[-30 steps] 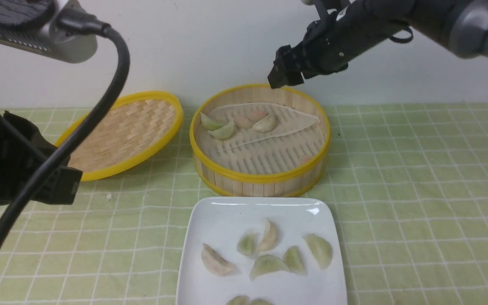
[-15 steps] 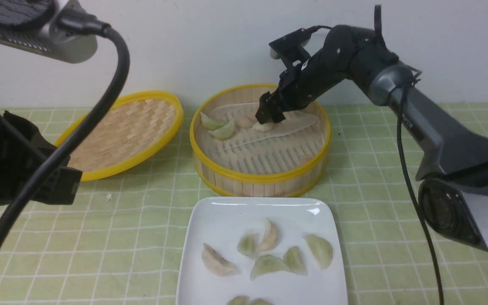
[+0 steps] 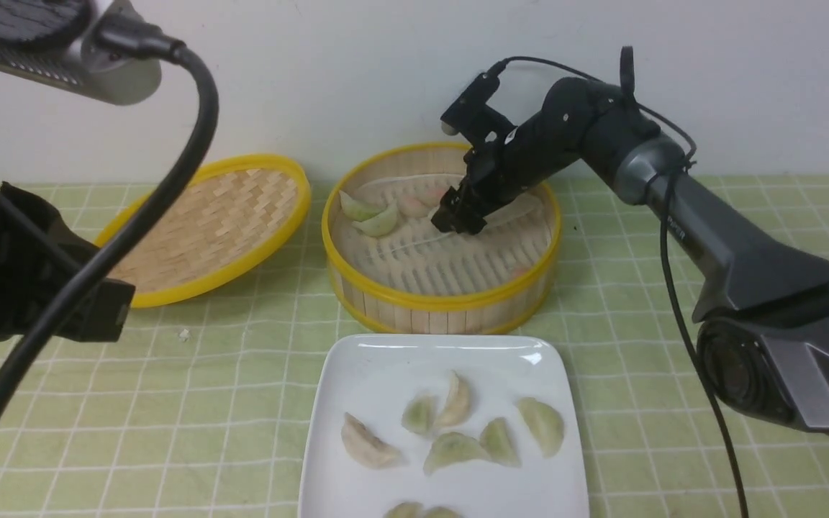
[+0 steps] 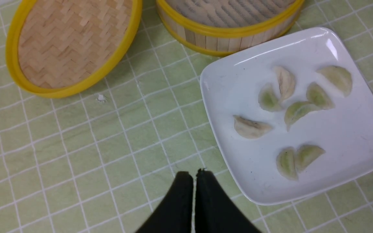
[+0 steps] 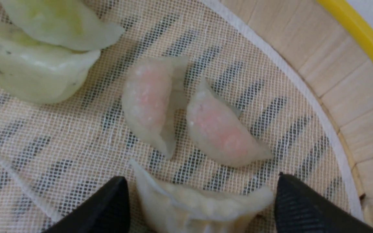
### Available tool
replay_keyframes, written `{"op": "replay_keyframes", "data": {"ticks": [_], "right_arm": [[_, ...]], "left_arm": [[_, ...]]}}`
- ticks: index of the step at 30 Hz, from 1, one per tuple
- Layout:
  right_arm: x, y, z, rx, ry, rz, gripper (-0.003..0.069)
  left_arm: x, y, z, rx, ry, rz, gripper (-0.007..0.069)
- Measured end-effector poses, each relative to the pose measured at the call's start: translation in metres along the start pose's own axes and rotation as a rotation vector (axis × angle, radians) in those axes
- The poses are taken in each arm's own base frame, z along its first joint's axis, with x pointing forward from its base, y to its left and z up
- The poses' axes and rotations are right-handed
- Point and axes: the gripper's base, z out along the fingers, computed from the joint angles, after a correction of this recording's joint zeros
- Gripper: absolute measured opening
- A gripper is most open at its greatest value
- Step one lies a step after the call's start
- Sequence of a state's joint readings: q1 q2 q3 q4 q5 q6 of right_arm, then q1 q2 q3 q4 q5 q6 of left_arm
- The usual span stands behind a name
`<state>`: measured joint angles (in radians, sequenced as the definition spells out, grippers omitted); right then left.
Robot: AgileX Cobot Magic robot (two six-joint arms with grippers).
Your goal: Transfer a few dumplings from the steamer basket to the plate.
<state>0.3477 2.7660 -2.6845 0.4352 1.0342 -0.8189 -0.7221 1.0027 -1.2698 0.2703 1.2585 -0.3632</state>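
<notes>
Cream dumpling (image 5: 199, 204) straddled by right hand (image 5: 201, 179), inside steamer basket (image 3: 443, 298)

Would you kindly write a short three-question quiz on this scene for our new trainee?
1. True or false: the left gripper is shut on a dumpling.
2. What lies between the fingers of the open right gripper? A: cream dumpling; B: green dumpling; C: nothing.
3. How many dumplings lie on the plate?
Key: 1 false, it is shut and empty; 2 A; 3 eight.
</notes>
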Motion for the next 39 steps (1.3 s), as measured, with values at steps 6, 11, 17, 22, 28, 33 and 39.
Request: {"op": "replay_keyframes", "data": {"ticks": [6,11,17,22,28,33,39], "right_arm": [[0.000,0.003,0.002,-0.029,-0.010,-0.035,0.0438],[-0.003,0.006,-0.010,-0.065,0.043,-0.042,0.0438],[-0.026,0.009,-0.052,-0.092,0.066,-0.013,0.0438],[-0.056,0.007,-0.101,-0.020,0.011,0.132,0.0438],[-0.070,0.017,-0.156,0.004,0.025,0.256,0.0438],[-0.045,0.071,-0.220,-0.130,0.121,0.364,0.0438],[0.013,0.150,-0.222,-0.339,0.308,0.476,0.0438]], "left_arm": [[0.000,0.000,0.000,0.001,0.000,0.000,-0.0006],[0.000,0.000,0.000,0.001,0.000,0.000,-0.0006],[0.000,0.000,0.000,0.001,0.000,0.000,-0.0006],[0.000,0.000,0.000,0.001,0.000,0.000,-0.0006],[0.000,-0.001,0.000,0.007,0.003,-0.002,-0.0006],[0.001,-0.003,0.000,0.028,0.010,-0.010,-0.0006],[0.001,-0.003,0.000,0.035,0.013,-0.012,-0.0006]]}}
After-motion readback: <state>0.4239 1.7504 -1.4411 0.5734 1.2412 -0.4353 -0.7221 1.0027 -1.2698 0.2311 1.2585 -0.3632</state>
